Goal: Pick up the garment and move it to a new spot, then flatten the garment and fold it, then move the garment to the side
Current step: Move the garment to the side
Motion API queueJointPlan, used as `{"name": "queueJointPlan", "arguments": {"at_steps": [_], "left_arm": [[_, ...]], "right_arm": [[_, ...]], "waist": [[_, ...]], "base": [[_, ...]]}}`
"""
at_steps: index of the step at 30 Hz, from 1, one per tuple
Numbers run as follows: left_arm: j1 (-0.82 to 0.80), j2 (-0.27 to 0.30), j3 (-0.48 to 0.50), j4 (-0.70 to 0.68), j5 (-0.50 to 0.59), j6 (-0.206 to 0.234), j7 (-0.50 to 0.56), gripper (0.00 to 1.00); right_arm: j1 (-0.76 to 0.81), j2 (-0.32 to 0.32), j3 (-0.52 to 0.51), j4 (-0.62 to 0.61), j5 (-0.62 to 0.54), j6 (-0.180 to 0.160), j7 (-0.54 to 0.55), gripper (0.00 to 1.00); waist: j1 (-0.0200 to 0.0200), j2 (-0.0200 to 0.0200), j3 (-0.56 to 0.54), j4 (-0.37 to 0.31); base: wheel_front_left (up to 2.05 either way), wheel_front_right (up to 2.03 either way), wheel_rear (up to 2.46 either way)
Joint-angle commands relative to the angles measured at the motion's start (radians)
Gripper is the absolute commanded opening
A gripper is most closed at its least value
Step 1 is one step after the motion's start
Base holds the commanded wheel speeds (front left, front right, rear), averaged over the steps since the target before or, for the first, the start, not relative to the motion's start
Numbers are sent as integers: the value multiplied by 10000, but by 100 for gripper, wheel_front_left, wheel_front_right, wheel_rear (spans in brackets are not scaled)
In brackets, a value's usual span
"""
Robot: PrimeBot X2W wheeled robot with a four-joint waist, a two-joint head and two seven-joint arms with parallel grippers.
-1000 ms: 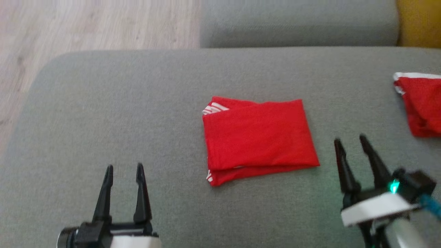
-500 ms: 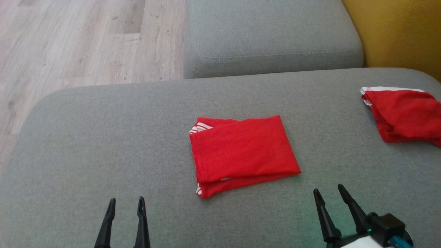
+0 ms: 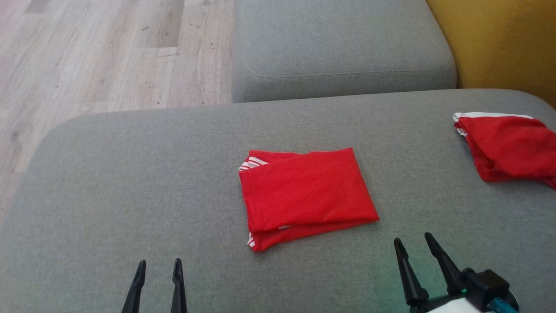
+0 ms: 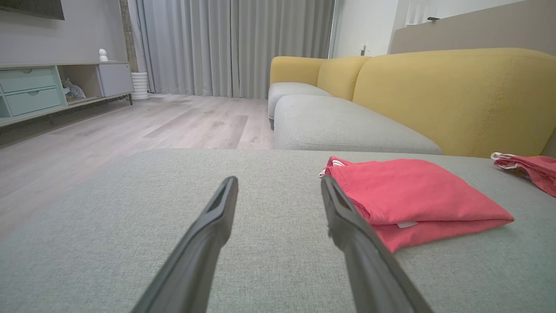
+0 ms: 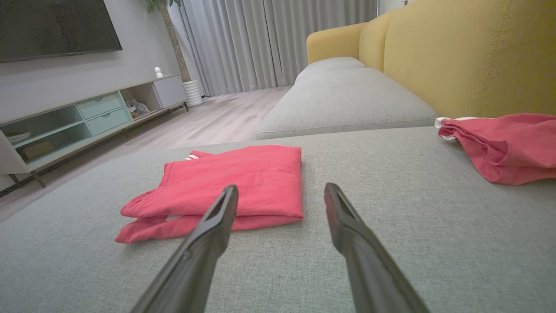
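Observation:
A red garment point(image 3: 304, 195) with white stripes lies folded into a neat rectangle in the middle of the grey sofa seat point(image 3: 130, 195). It also appears right of centre in the left wrist view point(image 4: 412, 200) and left of centre in the right wrist view point(image 5: 230, 187). My left gripper point(image 3: 158, 263) stands open at the lower left, well short of the garment, holding nothing. My right gripper point(image 3: 413, 238) stands open at the lower right, just off the garment's near right corner, also empty.
A second red garment point(image 3: 508, 148) lies crumpled at the seat's far right edge. Another grey cushion point(image 3: 339, 48) sits behind, with a yellow backrest point(image 3: 499, 39) to the right. Wood floor point(image 3: 87, 52) drops off at the left.
The head camera has tilted, so the whole picture shifted and both grippers now sit lower in it. The folded garment has not moved on the seat.

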Motion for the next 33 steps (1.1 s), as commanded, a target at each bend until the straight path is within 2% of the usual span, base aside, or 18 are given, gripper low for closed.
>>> {"name": "queueJointPlan", "arguments": {"at_steps": [1, 15, 21, 27, 33], "left_arm": [[-254, -66, 316, -265, 75, -43, -65, 100], [-321, -66, 201, -176, 75, -41, -65, 100], [-501, -66, -19, -235, -17, -285, -65, 100], [-892, -66, -253, -517, 198, -363, -65, 100], [-1770, -66, -449, -764, 409, -423, -65, 100]], "right_arm": [[-324, -51, 163, -316, -99, -6, -137, 100], [-294, -127, 67, -232, -302, -6, -137, 100], [-559, -33, -188, 67, -186, -6, -137, 100], [-1520, -174, 78, 744, 241, -6, -137, 100], [-3642, -649, 615, 2181, 1053, -6, 156, 100]], "waist": [[0, 0, -4, 7], [0, 0, 139, 119], [0, 0, 524, 267], [0, 0, 1227, 403], [0, 0, 2197, 582]], "base": [[0, 0, 0], [0, 0, 0], [0, 0, 0], [0, 0, 0], [0, 0, 0]]}}
